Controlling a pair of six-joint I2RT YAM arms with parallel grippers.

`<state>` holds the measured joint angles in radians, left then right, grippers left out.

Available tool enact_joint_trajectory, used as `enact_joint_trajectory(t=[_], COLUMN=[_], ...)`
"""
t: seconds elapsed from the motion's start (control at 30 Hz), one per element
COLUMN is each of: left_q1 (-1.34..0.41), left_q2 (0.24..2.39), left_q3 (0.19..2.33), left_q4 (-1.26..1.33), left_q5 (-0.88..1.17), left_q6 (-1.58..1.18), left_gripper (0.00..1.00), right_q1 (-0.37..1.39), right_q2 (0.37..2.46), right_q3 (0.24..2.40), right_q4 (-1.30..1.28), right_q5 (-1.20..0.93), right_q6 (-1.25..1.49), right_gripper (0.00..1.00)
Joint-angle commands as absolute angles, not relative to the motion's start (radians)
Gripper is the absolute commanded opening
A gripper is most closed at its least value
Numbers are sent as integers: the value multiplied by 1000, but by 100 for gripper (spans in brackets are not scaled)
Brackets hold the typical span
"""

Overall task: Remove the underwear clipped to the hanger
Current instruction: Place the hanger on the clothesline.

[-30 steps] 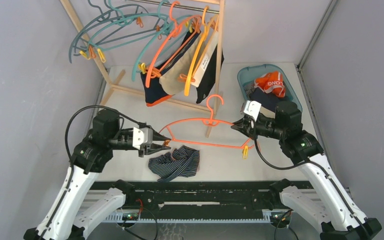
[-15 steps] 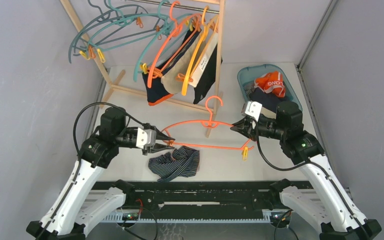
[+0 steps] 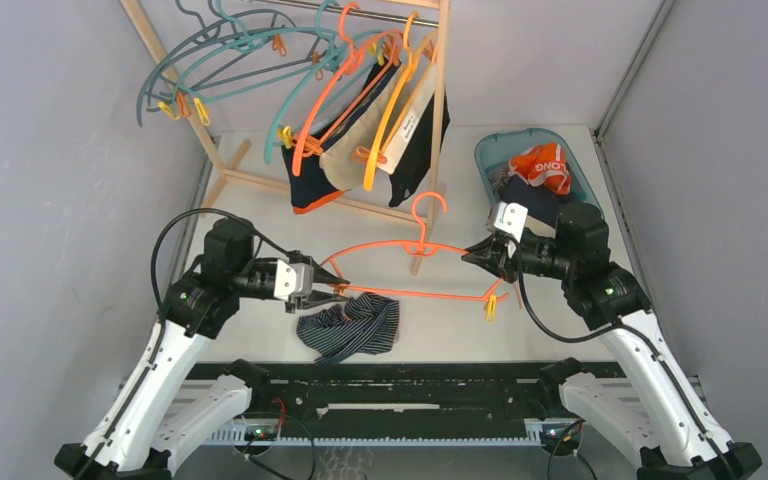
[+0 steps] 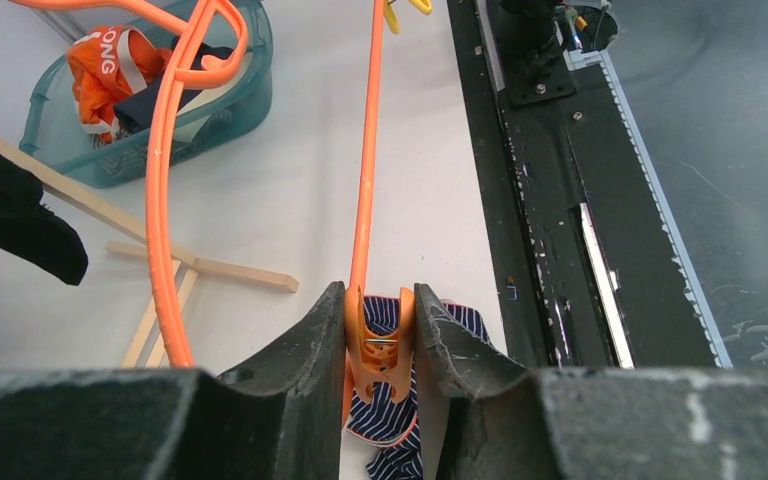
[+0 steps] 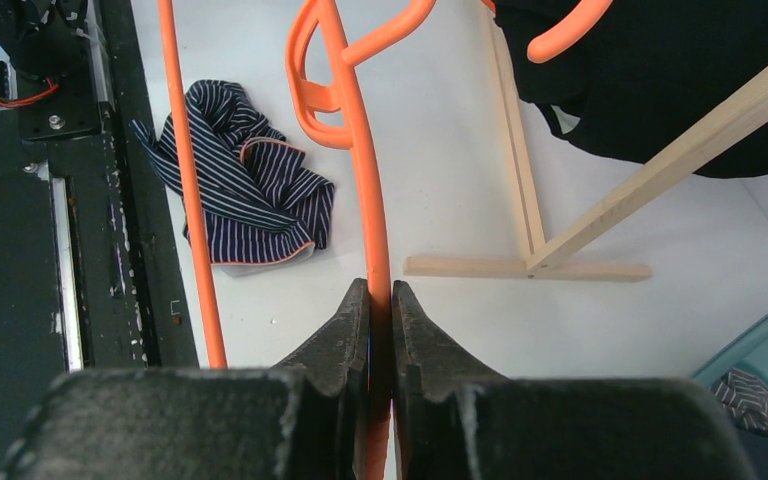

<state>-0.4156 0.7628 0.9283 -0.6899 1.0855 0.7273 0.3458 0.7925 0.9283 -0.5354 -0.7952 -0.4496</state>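
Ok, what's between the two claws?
The orange hanger spans it: left claw pinches its clip, right claw grips its upper arm. Top view shows it.

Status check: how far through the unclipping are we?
Done: some garments lie in the teal basket, and the yellow clip hangs bare. In hand: right gripper clamps the orange hanger, left gripper pinches its orange clip above the striped briefs on the table; whether they're free, I can't tell. Left: three briefs still clipped on the rack.

Navy striped briefs [image 3: 352,327] are seen crumpled on the table [image 3: 450,330] under the orange hanger [image 3: 415,293]; other briefs [image 3: 312,185] are clipped up behind.
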Motion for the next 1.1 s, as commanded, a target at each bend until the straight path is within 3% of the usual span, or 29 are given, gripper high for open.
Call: enact_joint_trajectory(t=[0.0, 1.07], left_q1=[-403, -362], left_q2=[747, 766], left_q3=[936, 976], left_q4=[-659, -671], left_q5=[1130, 1152], left_q6=[749, 788], left_gripper=[0, 0], right_q1=[335, 339], right_q2=[787, 810], right_q3=[969, 969], right_q4=[-505, -543], right_q5=[-819, -882], right_q6=[-445, -479], right_gripper=[0, 0])
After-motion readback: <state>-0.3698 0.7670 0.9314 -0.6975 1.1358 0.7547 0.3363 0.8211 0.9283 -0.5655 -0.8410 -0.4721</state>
